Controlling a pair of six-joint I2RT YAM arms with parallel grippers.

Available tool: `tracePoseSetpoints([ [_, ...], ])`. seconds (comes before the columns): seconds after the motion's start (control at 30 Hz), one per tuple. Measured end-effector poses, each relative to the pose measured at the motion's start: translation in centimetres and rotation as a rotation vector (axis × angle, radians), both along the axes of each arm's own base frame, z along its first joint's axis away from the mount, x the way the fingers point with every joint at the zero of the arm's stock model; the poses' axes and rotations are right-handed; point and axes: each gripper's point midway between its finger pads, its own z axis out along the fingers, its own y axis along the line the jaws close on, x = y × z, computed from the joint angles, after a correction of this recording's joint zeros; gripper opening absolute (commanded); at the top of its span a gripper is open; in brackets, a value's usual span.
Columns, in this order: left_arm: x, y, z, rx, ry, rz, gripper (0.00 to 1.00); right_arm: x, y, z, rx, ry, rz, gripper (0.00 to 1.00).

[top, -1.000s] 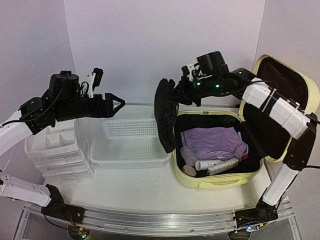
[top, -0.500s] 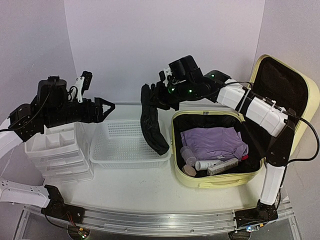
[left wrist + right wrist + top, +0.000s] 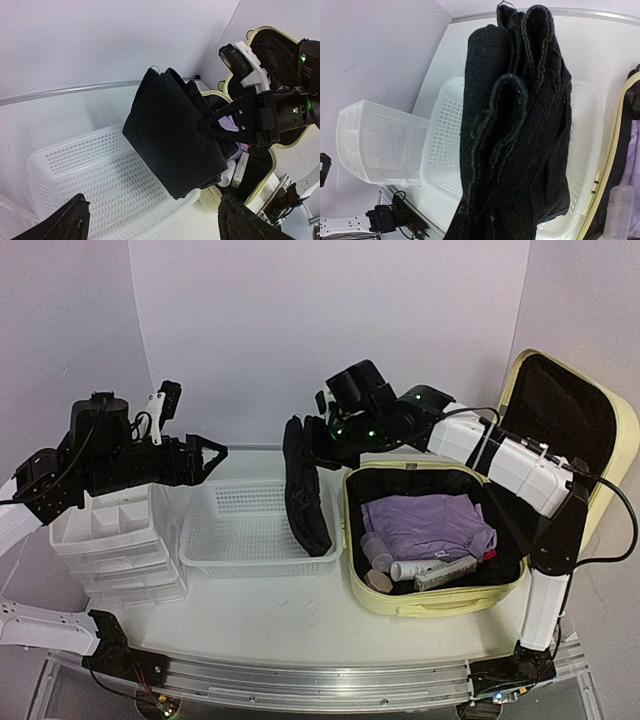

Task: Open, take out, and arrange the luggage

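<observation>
Having carried the folded black garment (image 3: 306, 490) left off the open pale yellow hard-shell suitcase (image 3: 432, 606) at the right of the tabletop (image 3: 260, 625), our right end effector (image 3: 313, 436) grips it above the white mesh basket (image 3: 245, 545), ready to drop; our left end effector (image 3: 212, 458) gapes empty.

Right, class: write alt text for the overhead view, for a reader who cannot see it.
The right gripper holds a folded black garment hanging over the right end of a white basket. Beside it the yellow luggage lies open, purple cloth and bottles inside. The left gripper hovers open by the basket's left end.
</observation>
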Motion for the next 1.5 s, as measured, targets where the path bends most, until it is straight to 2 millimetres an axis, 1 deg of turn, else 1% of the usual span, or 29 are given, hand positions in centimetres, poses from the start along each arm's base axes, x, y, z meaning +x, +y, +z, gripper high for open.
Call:
tracePoseSetpoints([
  [0.17, 0.0, 0.0, 0.0, 0.0, 0.001, -0.001, 0.89, -0.7, -1.1, -2.1, -0.065, 0.02, -0.021, 0.0],
  [0.33, -0.1, 0.0, -0.1, 0.003, 0.005, -0.003, 0.89, -0.9, -1.7, -2.6, -0.135, -0.019, -0.064, 0.0],
  [0.53, -0.2, 0.1, -0.2, 0.002, 0.004, -0.003, 0.89, -2.3, -1.4, -3.1, -0.205, -0.066, -0.076, 0.0],
  [0.63, -0.4, 0.4, -0.3, 0.004, 0.006, -0.003, 0.89, -2.4, -0.7, -3.6, -0.227, -0.08, -0.079, 0.0],
  [0.9, -1.3, 1.4, 0.2, -0.011, -0.008, -0.003, 0.89, -1.6, 2.2, -7.8, -0.281, -0.054, -0.067, 0.0],
  [1.07, -1.8, 1.8, 0.4, -0.016, -0.013, -0.003, 0.89, -1.4, 3.9, -8.8, -0.273, -0.048, -0.057, 0.0],
  [1.33, -2.3, 2.4, 0.6, -0.024, -0.023, 0.0, 0.9, -1.2, 5.9, -10.7, -0.268, -0.024, -0.044, 0.0],
  [1.37, -2.3, 2.5, 0.6, -0.026, -0.026, 0.004, 0.9, -1.3, 6.2, -11.0, -0.265, -0.018, -0.038, 0.02],
  [1.4, -2.3, 2.6, 0.7, -0.028, -0.029, 0.006, 0.9, -1.3, 6.5, -11.3, -0.262, -0.011, -0.03, 0.12],
  [1.43, -2.3, 2.7, 0.8, -0.03, -0.032, 0.007, 0.9, -1.3, 7.0, -11.7, -0.255, -0.001, -0.02, 0.27],
  [1.47, -2.4, 2.8, 0.9, -0.031, -0.034, 0.008, 0.9, -1.3, 7.7, -12.1, -0.24, 0.007, -0.006, 0.4],
  [1.5, -2.4, 2.8, 0.9, -0.032, -0.035, 0.009, 0.9, -1.4, 8.6, -12.6, -0.216, 0.019, 0.016, 0.49],
])
